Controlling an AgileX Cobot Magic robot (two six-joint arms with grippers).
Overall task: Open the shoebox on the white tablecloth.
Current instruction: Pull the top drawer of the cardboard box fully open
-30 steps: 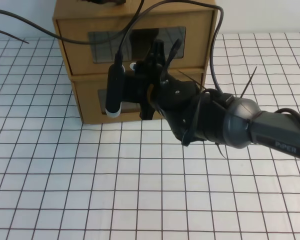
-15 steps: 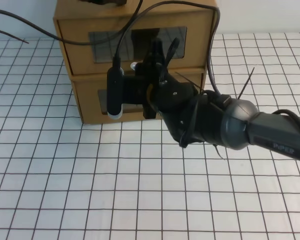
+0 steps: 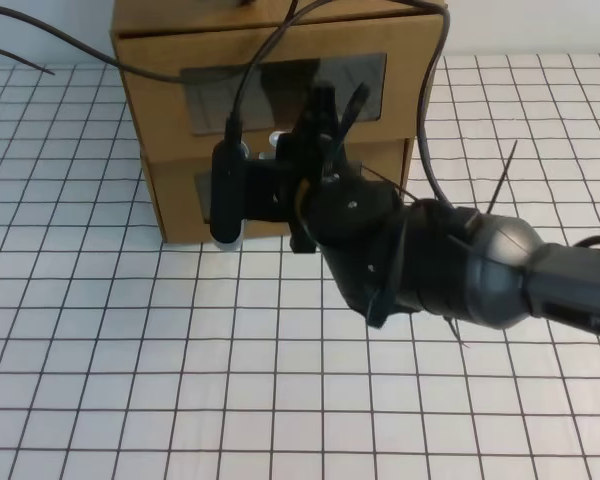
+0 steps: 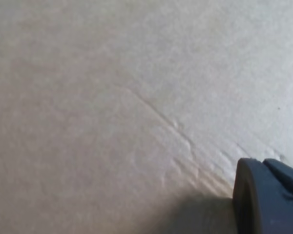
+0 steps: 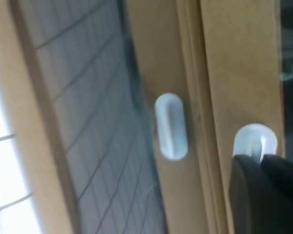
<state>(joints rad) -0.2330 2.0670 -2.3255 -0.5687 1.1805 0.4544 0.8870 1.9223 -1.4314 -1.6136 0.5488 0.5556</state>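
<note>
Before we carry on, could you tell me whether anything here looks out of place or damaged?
Nothing looks damaged or spilled. The shoebox sits slightly askew on the lower box on the tablecloth; only a black cable drapes across its front.

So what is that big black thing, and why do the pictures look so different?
That is a black robot arm, filmed from above. It reaches to two stacked boxes standing on a white cloth with thin black grid lines: the upper brown cardboard drawer box and a lower brown cardboard box, each with a clear window. Another picture comes from a camera on that arm's wrist, very close and turned sideways. There its right fingers are shut and seem to pinch the upper box's small white tab handle. The lower box's white tab is untouched. The last picture is from the other arm's wrist camera: just a pale surface and a dark left finger.
</note>
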